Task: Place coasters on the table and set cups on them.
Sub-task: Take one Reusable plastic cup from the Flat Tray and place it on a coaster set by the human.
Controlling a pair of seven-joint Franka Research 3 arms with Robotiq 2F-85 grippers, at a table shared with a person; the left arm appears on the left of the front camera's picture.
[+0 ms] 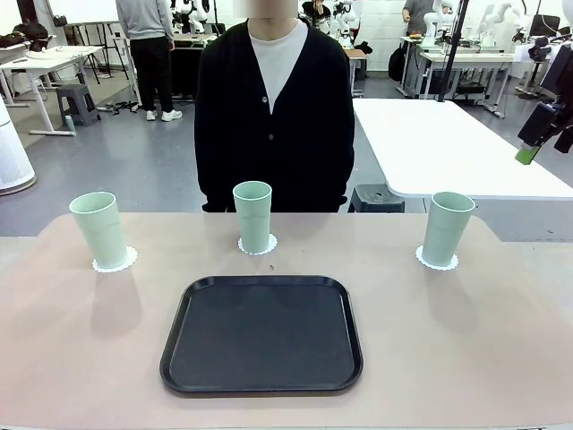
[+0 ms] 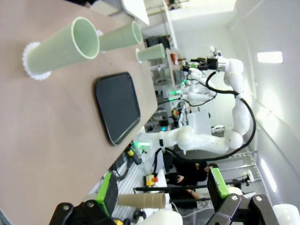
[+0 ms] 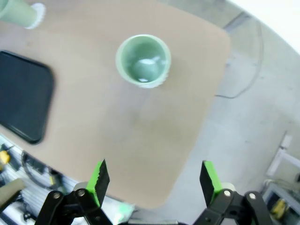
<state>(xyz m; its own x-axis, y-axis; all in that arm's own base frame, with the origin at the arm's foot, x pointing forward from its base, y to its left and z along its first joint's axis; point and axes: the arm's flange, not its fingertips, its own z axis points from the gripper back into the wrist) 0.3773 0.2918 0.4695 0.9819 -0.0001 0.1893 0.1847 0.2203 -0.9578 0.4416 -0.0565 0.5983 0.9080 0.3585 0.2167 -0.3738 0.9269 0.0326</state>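
Three mint-green cups stand upright on the tan table (image 1: 466, 349), each on a white scalloped coaster: the left cup (image 1: 98, 228) on its coaster (image 1: 115, 262), the middle cup (image 1: 252, 215) on another (image 1: 258, 246), the right cup (image 1: 448, 227) on the third (image 1: 436, 261). My right gripper (image 1: 535, 143) hangs high at the far right, well above the right cup (image 3: 143, 60), and its wrist view shows it open (image 3: 153, 177) and empty. My left gripper (image 2: 161, 185) is open and empty too, raised off the table's left side, looking across at the cups (image 2: 61, 47).
A large black tray (image 1: 261, 333) lies empty in the middle front of the table. A person in a black cardigan (image 1: 273, 116) stands at the far edge behind the middle cup. A white table (image 1: 448, 148) stands behind on the right.
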